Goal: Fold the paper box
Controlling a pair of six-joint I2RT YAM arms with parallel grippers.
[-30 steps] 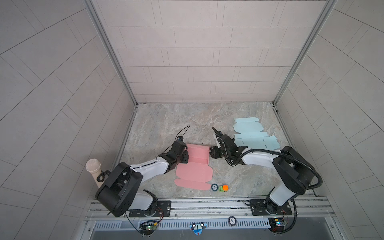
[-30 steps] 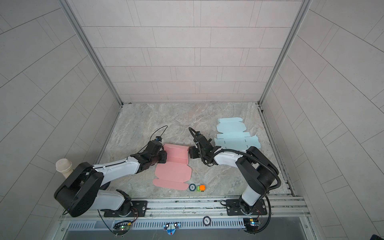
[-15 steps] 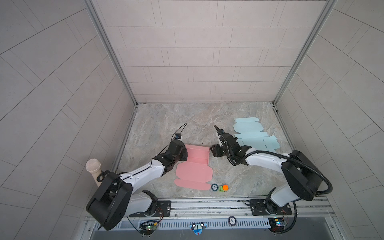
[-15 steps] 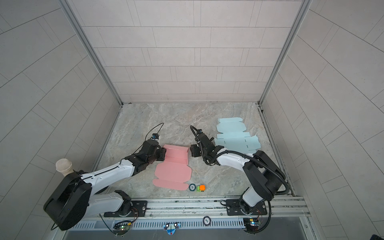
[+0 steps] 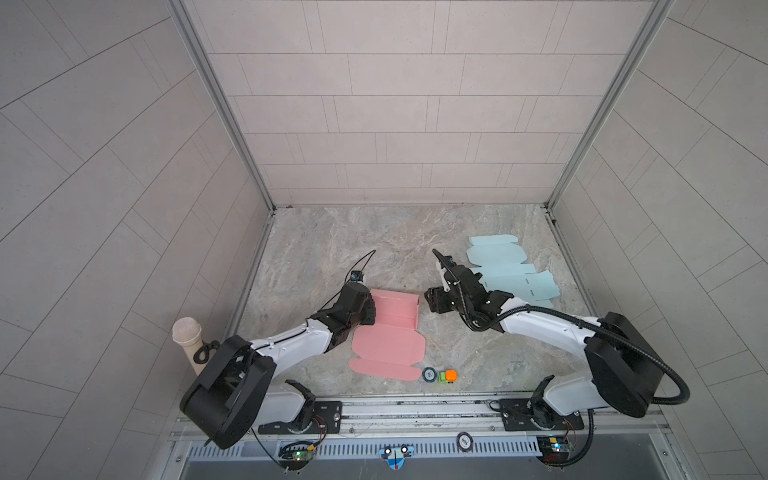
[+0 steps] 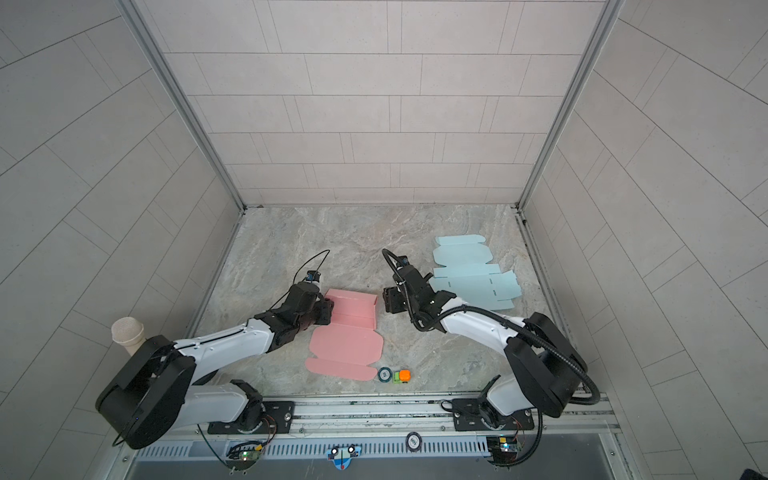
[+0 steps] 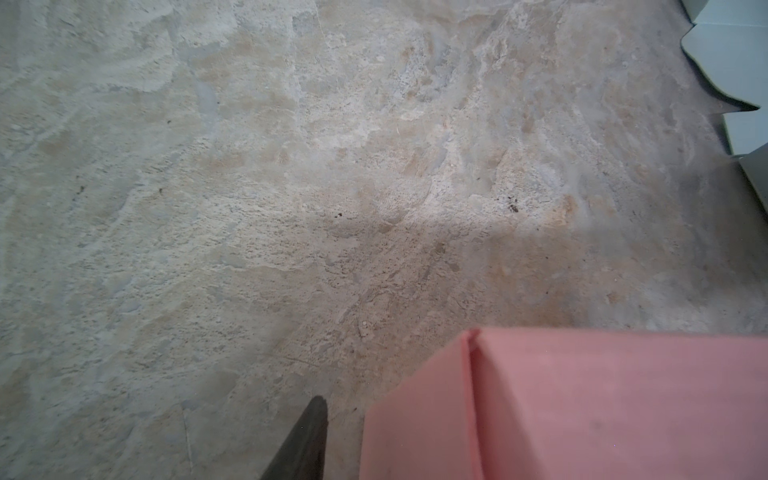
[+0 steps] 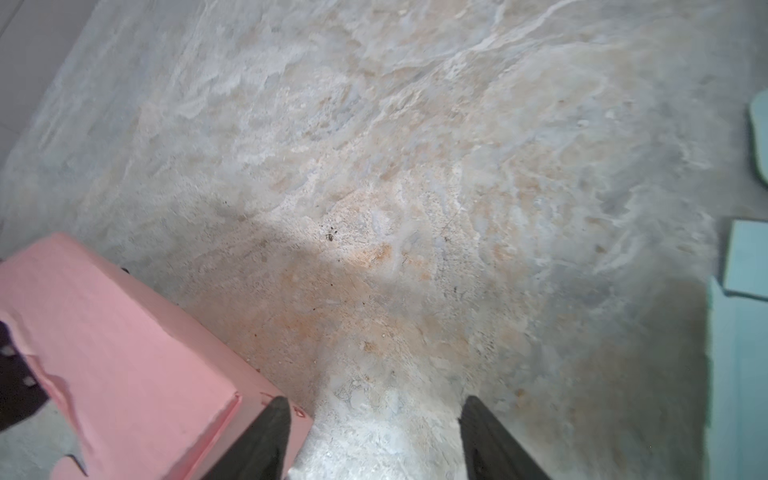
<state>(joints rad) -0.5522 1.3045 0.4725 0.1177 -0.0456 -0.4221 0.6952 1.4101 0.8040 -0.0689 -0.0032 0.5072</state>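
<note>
**Right fingers (image 8: 270,436) spread and off the pink box (image 5: 392,311); its end wall stands alone**

**Right gripper (image 8: 376,403).** Both dark fingers stand well apart with only bare table (image 5: 332,249) between them. One fingertip lies just beside the box's near corner. Nothing is gripped. In both top views the gripper sits just off the box's right end.

**Left gripper (image 5: 365,309).** At the box's opposite end. The left wrist view shows a single finger (image 7: 305,440) outside the raised end flap and its mate is hidden. Whether the flap is pinched cannot be told.

**Pink box.** On the table between the two grippers.
- Far half: raised, with the back wall and right end wall upright.
- Near half: the wide panel and its rounded flap lie flat, running from the box toward the robot's base.

**Other stock.**
- Blue blank (image 5: 507,278): unfolded, well to the right of the box and beyond the right gripper.
- Tape ring (image 5: 429,375) and orange-green block (image 5: 448,376): just off the box's flat near flap.

**Change noted.** Set against a second ago, the box lies in the same spot and each gripper keeps its end. The right arm's dark elbow sits farther out from the box, and the left arm's has swung and come partly back. The earlier pictures are too coarse to show finger gaps.

**Reading.** The parted right fingers beside an upright wall look like a fresh release, so that crease seems to hold unaided. The job appears roughly midway, with the left end unconfirmed and the near panel and flap not yet folded.
</note>
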